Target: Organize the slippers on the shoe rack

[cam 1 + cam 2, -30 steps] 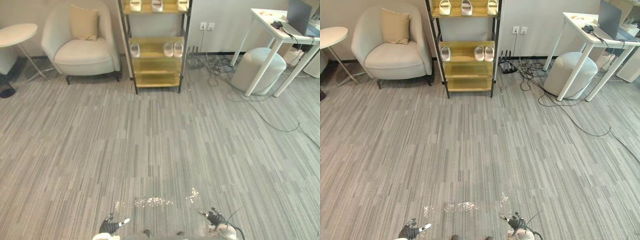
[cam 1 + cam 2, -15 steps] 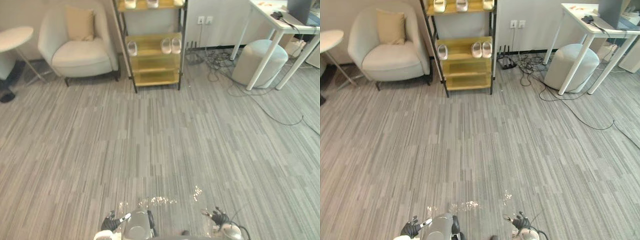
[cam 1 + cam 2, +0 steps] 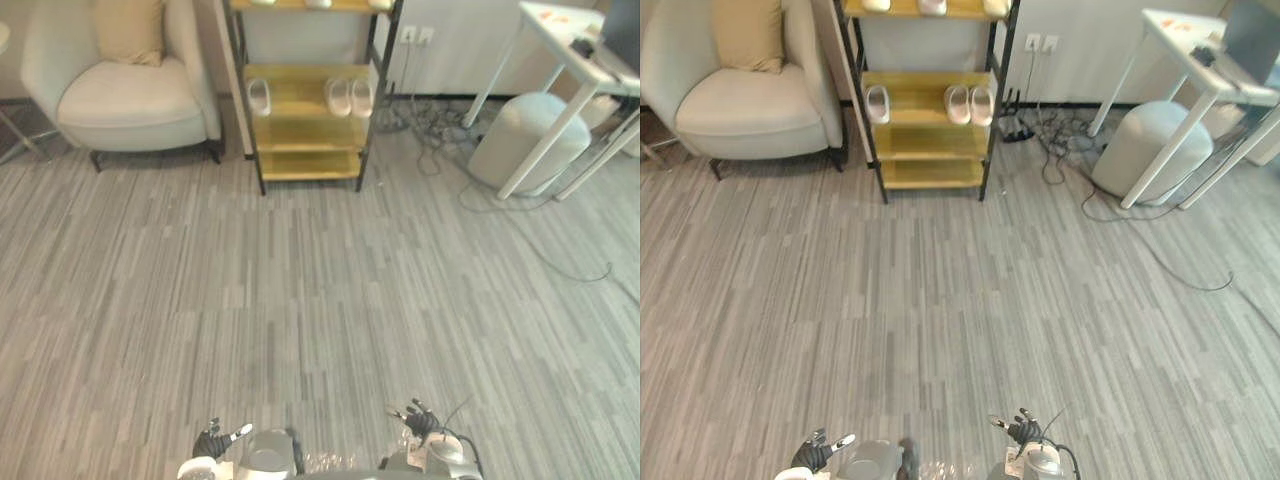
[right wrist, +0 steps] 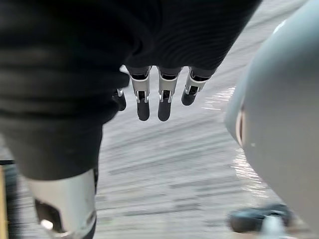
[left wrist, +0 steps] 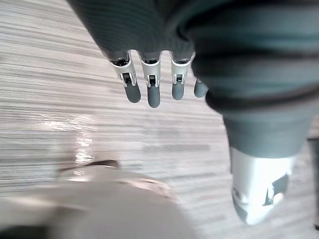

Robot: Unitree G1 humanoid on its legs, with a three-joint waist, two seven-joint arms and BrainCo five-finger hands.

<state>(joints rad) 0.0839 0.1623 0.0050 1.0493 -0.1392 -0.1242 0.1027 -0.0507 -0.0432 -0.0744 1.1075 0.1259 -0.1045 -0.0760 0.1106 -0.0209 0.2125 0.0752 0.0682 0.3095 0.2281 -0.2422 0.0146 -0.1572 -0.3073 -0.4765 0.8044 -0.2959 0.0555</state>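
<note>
Black-framed yellow wooden shoe rack (image 3: 300,132) has white slippers (image 3: 337,97) on its middle shelf, one set apart. Left hand (image 3: 215,441) and right hand (image 3: 420,420) far from rack, fingers straight, empty. Risk: tangled black floor cables (image 3: 432,122) beside rack could snag the approach.

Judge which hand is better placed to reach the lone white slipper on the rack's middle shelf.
Left, marginally. The lone white slipper lies at the left end of the yellow-shelved black-framed shoe rack; left hand and right hand both hang open, empty, far off.
</note>
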